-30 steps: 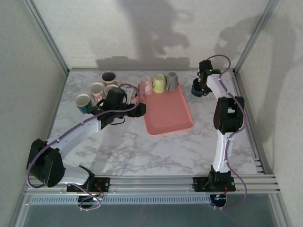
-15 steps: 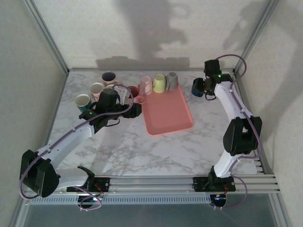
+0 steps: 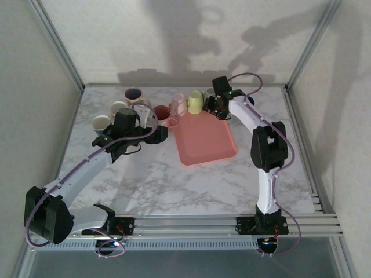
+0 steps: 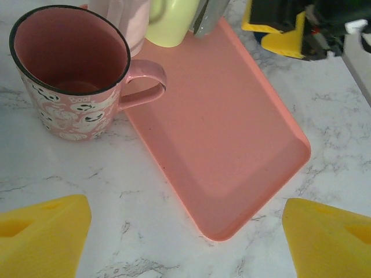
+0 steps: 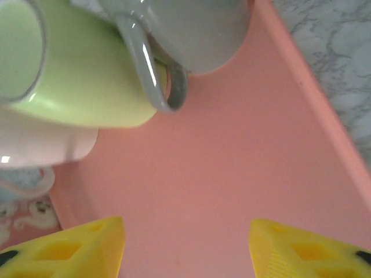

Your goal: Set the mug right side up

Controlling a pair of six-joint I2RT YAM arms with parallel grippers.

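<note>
Right jaws stand apart, left jaws too. Ease the right pair onto the grey mug (image 5: 191, 29) at the far edge of the tray (image 5: 232, 174), avoiding the green mug (image 5: 75, 81) just beside it.

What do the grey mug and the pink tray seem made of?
Grey mug: likely glazed ceramic, glossy, bright highlights along its handle. Pink tray: probably plastic, smooth matte, moulded raised rim, no sharp reflections.
</note>
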